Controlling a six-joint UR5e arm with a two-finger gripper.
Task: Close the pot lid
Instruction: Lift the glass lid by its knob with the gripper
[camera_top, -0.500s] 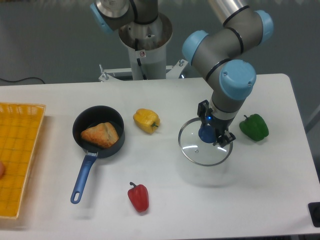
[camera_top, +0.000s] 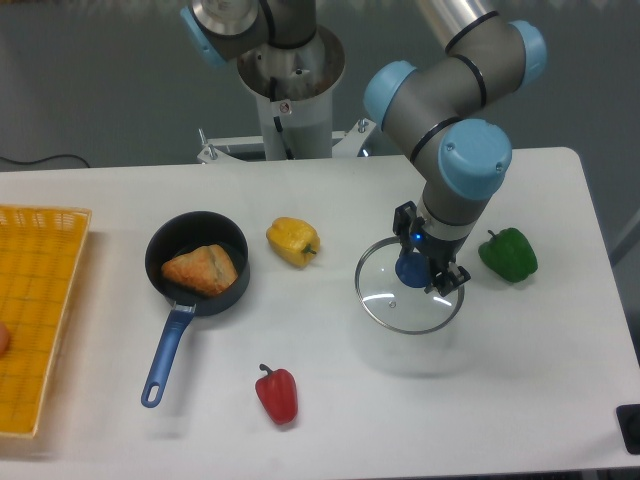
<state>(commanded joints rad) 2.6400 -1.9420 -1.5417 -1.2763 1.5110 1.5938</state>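
Camera showed the claw closed on the blue knob of the lid, its fingers pinching the knob from either side. The lid hung just under the claw; a faint shadow on the tabletop below suggested it was raised off the surface, though that was hard to confirm. The pot sat well to the claw's right, open, with a pastry inside and its handle pointing toward the front edge. A yellow pepper lay between claw and pot; a green pepper was just to the claw's left.

To do the carry well, the lid should stay level and high enough to pass over the yellow pepper, then be centred over the rim before lowering.
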